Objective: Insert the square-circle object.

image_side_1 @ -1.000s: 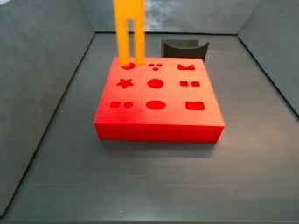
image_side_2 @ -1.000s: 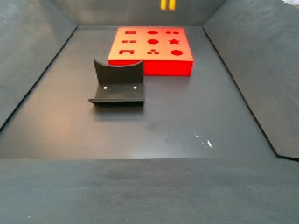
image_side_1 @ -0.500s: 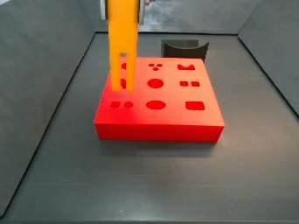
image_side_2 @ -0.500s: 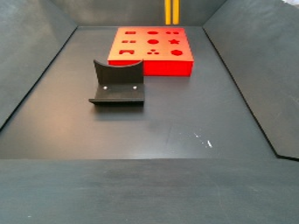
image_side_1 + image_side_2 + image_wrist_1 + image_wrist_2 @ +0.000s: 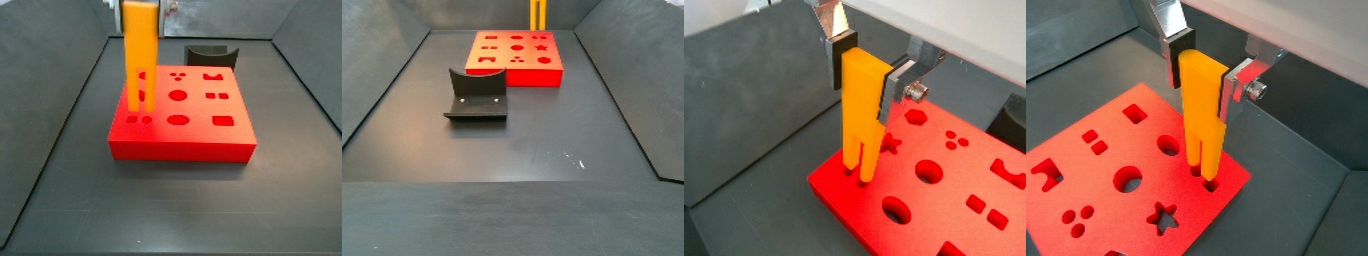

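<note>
My gripper (image 5: 869, 75) is shut on the square-circle object (image 5: 861, 110), a tall orange piece held upright with its two prongs pointing down. Both also show in the second wrist view: gripper (image 5: 1208, 72), piece (image 5: 1203, 115). The prong tips hang just over the red block (image 5: 945, 205) near a corner, close to a hole in its top (image 5: 1211, 185); I cannot tell if they touch it. In a side view the piece (image 5: 139, 60) partly covers the two farther holes of the left column on the red block (image 5: 187, 130). In the other side view the piece (image 5: 540, 14) shows behind the block (image 5: 516, 62).
The dark fixture (image 5: 476, 97) stands on the dark floor apart from the red block, and it shows behind the block in a side view (image 5: 210, 55). Grey sloping walls (image 5: 54, 120) enclose the floor on all sides.
The gripper has lowered the orange piece toward the block. The block and fixture have not moved.
</note>
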Motion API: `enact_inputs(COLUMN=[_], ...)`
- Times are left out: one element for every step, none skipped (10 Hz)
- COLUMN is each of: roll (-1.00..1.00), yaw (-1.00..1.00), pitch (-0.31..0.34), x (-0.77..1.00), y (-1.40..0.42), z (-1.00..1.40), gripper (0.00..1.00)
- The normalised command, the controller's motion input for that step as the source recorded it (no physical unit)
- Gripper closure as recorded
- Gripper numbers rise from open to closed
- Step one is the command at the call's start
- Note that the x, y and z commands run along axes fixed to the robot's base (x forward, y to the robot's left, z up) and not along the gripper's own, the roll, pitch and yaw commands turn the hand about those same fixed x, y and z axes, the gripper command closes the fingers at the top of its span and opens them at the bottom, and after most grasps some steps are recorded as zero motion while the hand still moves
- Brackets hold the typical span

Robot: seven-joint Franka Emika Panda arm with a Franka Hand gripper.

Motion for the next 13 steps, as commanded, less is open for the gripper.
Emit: enact_inputs(roll=[-0.05,0.00,0.00,0.00,0.06,0.03,0.00,0.00,0.00,0.01,0.00,0.06,0.18], yaw=[0.01,0.00,0.00,0.00,0.00,0.00,0.00,0.00,0.00,0.00,0.00,0.00,0.00], pitch=[-0.200,-0.131,-0.077,-0.054,-0.029,-0.024,-0.023,-0.021,-0.017,0.000,0.026,0.000,0.000], x=[0.00,0.00,0.00,0.00,-0.03,-0.15,-0.04,-0.02,-0.01,0.00,0.05,0.16,0.14], y=[0.00,0.00,0.00,0.00,0.00,0.03,0.00,0.00,0.00,-0.01,0.00,-0.01,-0.03], z=[-0.29,-0.24,-0.20,-0.20,-0.20,-0.19,-0.18,-0.16,-0.13,-0.07,0.00,-0.42,-0.59], gripper=[1.00,1.00,1.00,1.00,1.00,1.00,1.00,1.00,1.00,1.00,1.00,1.00,1.00])
